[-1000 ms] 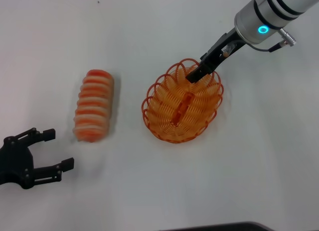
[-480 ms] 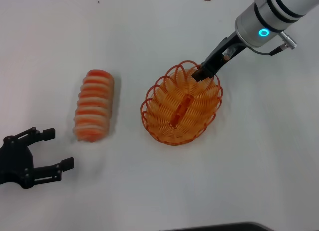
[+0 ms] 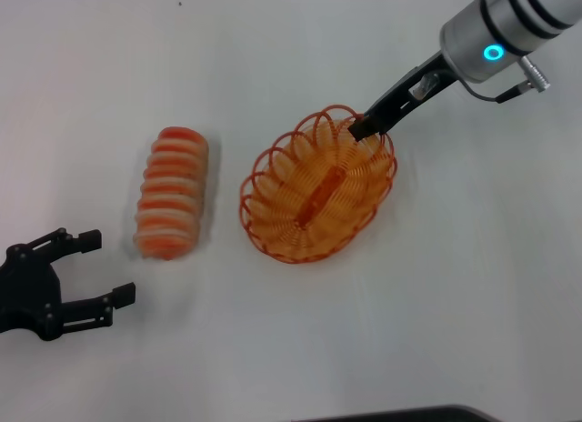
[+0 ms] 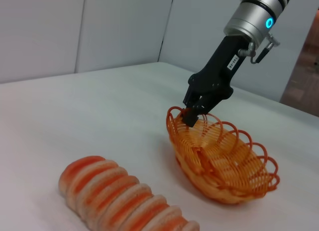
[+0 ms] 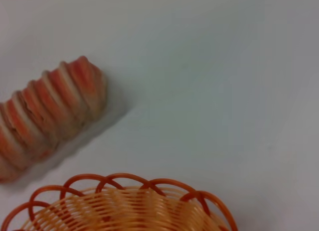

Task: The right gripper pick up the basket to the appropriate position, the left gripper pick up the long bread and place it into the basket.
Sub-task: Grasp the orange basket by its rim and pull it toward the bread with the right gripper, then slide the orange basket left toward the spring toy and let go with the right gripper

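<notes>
At the basket [image 3: 318, 196] rim, right gripper [image 3: 361, 127] jaws clamp shut

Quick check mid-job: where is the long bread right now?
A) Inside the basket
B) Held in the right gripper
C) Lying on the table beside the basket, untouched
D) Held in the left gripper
C: the long bread lies on the table apart from the basket; the left gripper sits open and empty near it, and the right gripper is shut on the basket's rim.
</notes>
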You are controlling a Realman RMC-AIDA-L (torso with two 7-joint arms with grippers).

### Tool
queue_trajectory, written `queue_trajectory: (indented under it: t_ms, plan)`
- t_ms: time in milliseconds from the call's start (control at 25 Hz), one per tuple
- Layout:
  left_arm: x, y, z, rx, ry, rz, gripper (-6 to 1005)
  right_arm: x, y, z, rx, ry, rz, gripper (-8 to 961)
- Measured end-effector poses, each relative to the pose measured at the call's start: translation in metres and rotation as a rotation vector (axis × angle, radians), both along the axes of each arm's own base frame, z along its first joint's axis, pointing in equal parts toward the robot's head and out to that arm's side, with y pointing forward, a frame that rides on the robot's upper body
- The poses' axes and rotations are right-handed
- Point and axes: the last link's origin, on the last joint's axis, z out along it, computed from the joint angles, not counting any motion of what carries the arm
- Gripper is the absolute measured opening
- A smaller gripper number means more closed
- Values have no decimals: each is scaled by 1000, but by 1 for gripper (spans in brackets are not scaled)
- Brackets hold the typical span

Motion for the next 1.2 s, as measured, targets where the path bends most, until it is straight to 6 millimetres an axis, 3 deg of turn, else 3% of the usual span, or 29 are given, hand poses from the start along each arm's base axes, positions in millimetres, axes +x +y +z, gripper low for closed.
queue_trajectory:
  t_ms: [400,840,1200]
  plan:
    - [1,2,1,10,-9,0,933,19,-9,31,67,225,-374,82]
    - [7,14,1,31,7,-20,933,38,-13,23,173,270,-776,78]
    - [7,14,1,32,7,-21,932,39,-18,8,192,285,-828,76]
